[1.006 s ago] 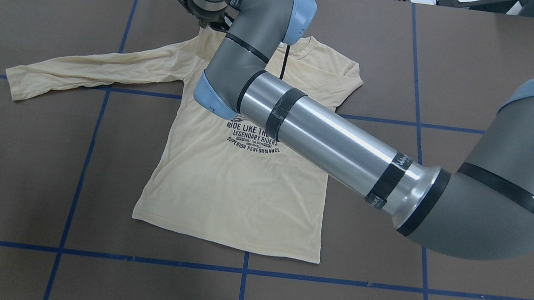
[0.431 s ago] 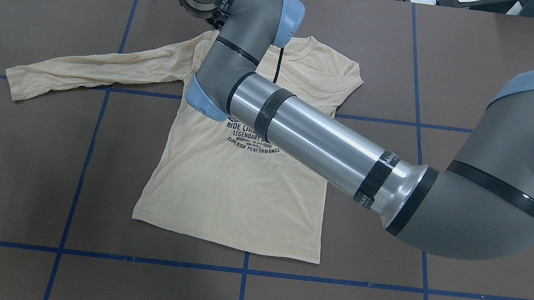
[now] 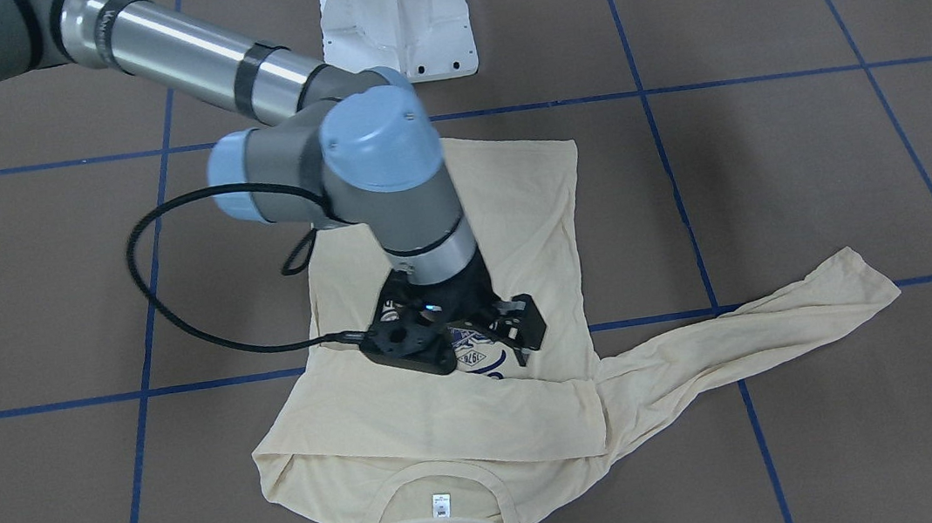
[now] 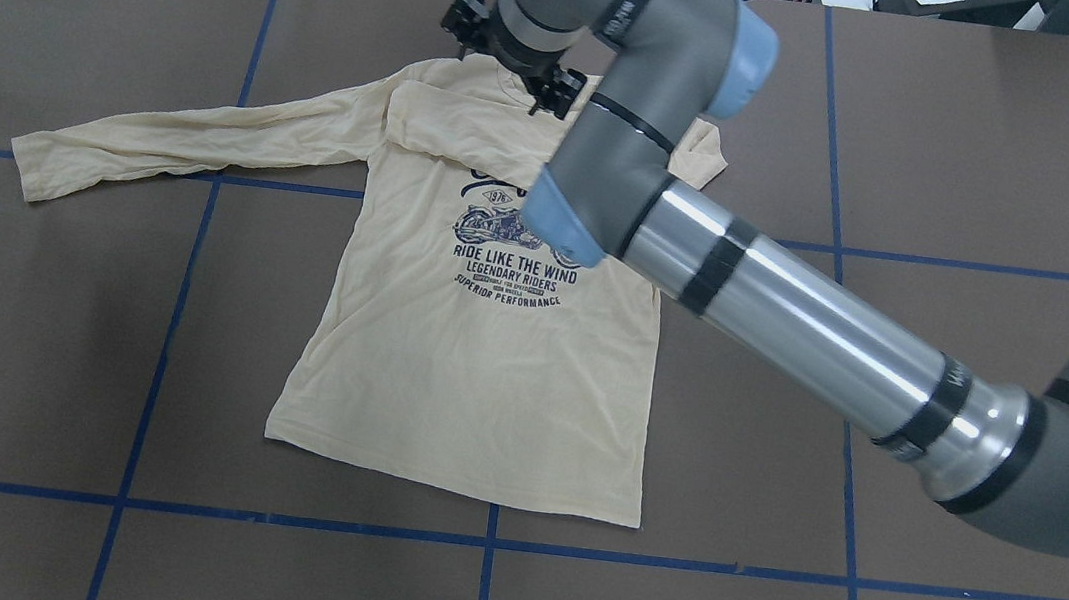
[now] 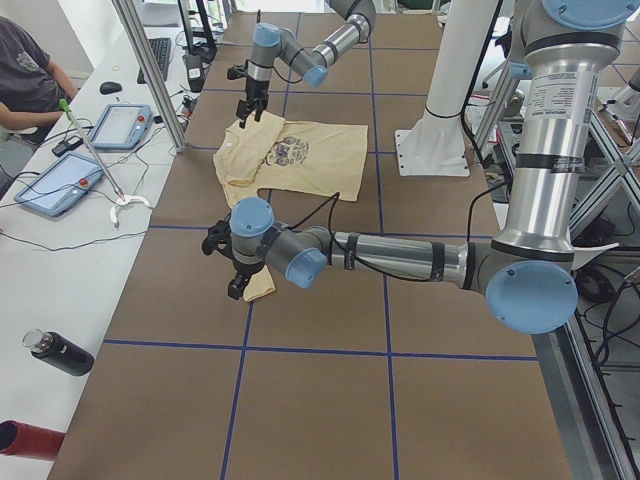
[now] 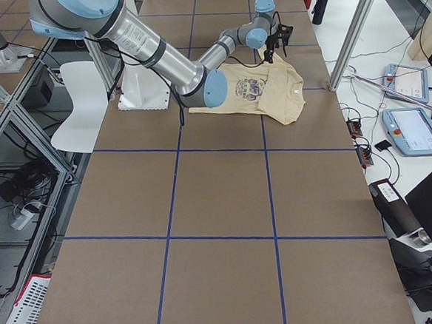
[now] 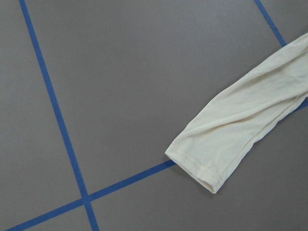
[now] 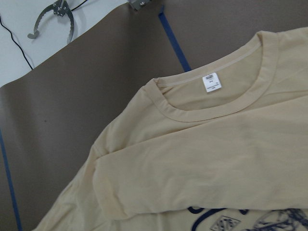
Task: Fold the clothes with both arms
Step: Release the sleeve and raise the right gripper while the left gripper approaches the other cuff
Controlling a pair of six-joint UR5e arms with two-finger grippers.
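While one sleeve [image 4: 458,135] crosses it, the shirt [image 4: 470,383] (cream) lies flat.

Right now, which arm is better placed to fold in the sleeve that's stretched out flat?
Left. The outstretched sleeve lies on the robot's left, and the left gripper hangs close by its cuff, which shows in the left wrist view. The right gripper is over the chest print, farther off.

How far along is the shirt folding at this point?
Done: one sleeve lies folded across the shirt. In hand: nothing visibly gripped; the right gripper hovers above the chest, the left gripper near the outstretched sleeve. Left: that sleeve and the body folds.
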